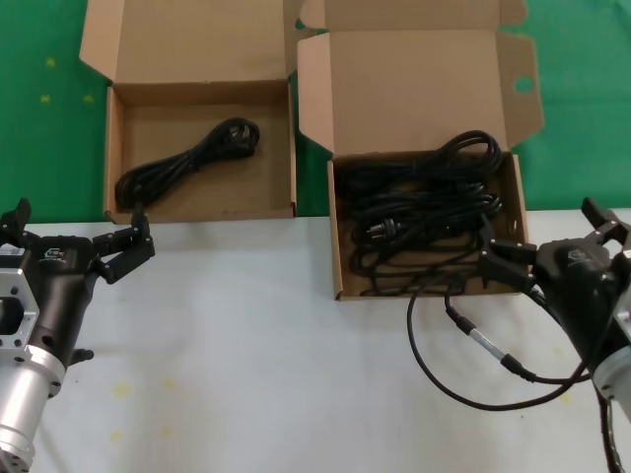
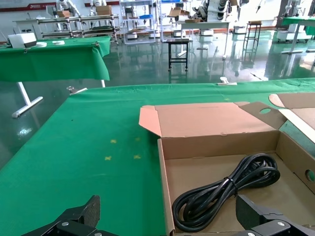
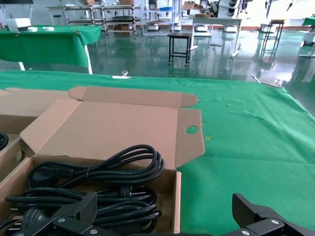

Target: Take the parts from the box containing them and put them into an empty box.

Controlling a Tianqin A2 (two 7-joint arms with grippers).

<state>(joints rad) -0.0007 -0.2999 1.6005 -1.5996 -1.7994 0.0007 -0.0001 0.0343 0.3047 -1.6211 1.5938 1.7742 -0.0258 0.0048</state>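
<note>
Several black cords point(image 1: 424, 212) lie piled in the box with the holed flap point(image 1: 430, 232), on the robot's right. One coiled cord point(image 1: 187, 163) lies in the wide box point(image 1: 202, 148) to the left. The right gripper point(image 1: 552, 241) hovers at the full box's near right corner, jaws spread, holding nothing. The left gripper point(image 1: 79, 232) hovers just before the wide box, jaws spread. A thin cable point(image 1: 473, 340) loops over the white table point(image 1: 256, 355).

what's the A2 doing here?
It is moving power cords between boxes. One cord bundle already lies in the wide box on the robot's left; several cords remain in the box with the oval hole on its right. The left gripper is open and empty, just in front of the wide box. The right gripper is open at the full box's near right corner, holding nothing.
</note>
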